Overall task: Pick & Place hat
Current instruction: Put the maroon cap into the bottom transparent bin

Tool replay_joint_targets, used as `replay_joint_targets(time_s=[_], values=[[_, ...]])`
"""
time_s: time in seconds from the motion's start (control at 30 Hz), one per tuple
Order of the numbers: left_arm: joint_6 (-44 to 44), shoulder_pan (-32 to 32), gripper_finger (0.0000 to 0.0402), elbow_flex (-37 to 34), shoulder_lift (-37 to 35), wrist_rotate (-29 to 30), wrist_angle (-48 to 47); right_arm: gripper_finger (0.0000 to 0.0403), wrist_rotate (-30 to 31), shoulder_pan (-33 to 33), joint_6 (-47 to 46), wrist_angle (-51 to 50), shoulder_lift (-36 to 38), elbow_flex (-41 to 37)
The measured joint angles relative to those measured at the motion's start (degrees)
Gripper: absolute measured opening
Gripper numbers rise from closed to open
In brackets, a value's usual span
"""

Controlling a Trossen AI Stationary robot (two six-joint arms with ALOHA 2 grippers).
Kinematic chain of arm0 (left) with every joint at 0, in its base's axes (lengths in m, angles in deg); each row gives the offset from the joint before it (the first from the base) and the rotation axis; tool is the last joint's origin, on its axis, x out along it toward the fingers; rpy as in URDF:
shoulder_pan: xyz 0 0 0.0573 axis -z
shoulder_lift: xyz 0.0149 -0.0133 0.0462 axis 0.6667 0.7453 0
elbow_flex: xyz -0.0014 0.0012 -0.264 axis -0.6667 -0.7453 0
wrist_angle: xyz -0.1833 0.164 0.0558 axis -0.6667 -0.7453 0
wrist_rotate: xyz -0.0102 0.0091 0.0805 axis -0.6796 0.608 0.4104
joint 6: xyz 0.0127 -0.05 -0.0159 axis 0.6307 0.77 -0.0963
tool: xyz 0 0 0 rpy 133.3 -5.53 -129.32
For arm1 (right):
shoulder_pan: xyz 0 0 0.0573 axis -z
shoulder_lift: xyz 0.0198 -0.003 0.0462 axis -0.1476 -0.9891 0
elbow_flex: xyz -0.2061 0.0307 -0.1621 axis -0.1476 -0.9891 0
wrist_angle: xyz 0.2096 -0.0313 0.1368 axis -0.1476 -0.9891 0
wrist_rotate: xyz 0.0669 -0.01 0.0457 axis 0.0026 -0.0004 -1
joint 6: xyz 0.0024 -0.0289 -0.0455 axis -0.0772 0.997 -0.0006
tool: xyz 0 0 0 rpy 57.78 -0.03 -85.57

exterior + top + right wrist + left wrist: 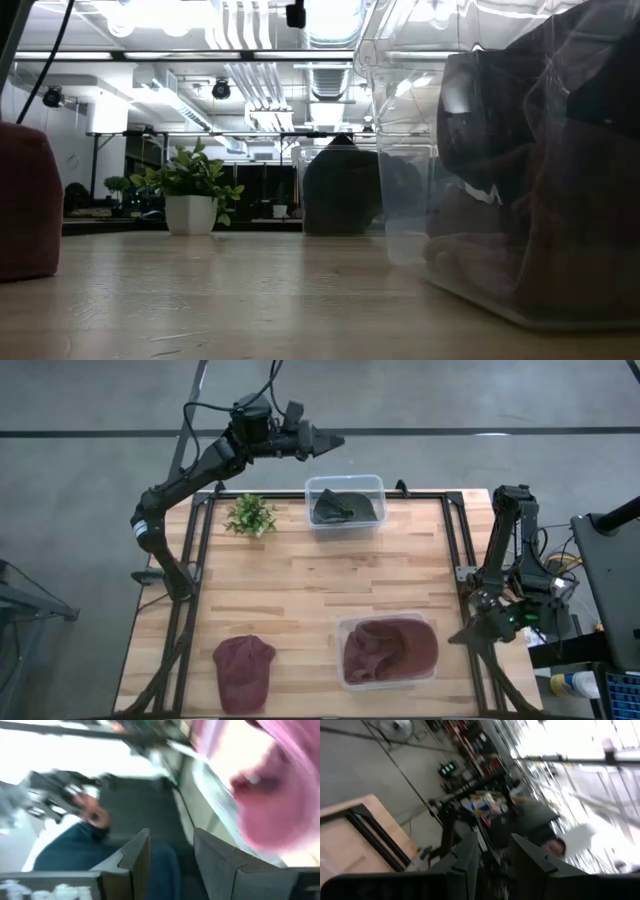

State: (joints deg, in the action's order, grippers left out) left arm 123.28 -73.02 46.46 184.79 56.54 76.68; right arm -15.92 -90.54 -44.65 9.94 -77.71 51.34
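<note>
A maroon fabric hat [243, 670] lies on the wooden bench [290, 590]; left gripper [335, 442] and right gripper [170, 865] both hover spread, empty.

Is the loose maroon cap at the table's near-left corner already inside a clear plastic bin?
No: the maroon cap lies on the bare wooden table, left of the clear plastic bin holding maroon fabric.

Cut off by the low view's left edge: maroon hat [25, 200]. Blurred beyond telling: pink shape [260, 775] in the right wrist view.
</note>
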Motion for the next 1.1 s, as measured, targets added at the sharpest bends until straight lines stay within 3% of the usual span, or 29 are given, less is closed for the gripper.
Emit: replay_joint_targets(time_s=[0.17,0.37,0.63,0.73,0.87,1.1], values=[[-0.52,0.19,0.0106,-0.02,-0.13,-11.32,-0.08,0.0146,6.51,2.95,20.66,14.76,-0.13,0.02],[-0.43,1.81,0.0106,-0.09,-2.15,-26.85,-1.26,0.0146,6.56,8.57,44.59,28.19,-0.01,0.03],[-0.32,10.47,0.0106,-0.09,-4.97,-31.68,-12.31,0.0146,6.49,14.38,57.43,36.60,0.48,0.04],[-0.63,14.37,0.0106,-0.09,-7.13,-31.36,-17.35,0.0146,6.29,15.46,59.75,38.33,0.38,0.04],[-2.97,20.99,0.0106,-0.09,-10.61,-25.09,-25.10,0.0146,6.32,16.48,59.90,38.30,0.40,0.04],[-1.18,34.85,0.0106,-0.04,-15.33,-4.78,-35.91,0.0146,3.82,16.89,59.26,38.10,0.46,0.04]])
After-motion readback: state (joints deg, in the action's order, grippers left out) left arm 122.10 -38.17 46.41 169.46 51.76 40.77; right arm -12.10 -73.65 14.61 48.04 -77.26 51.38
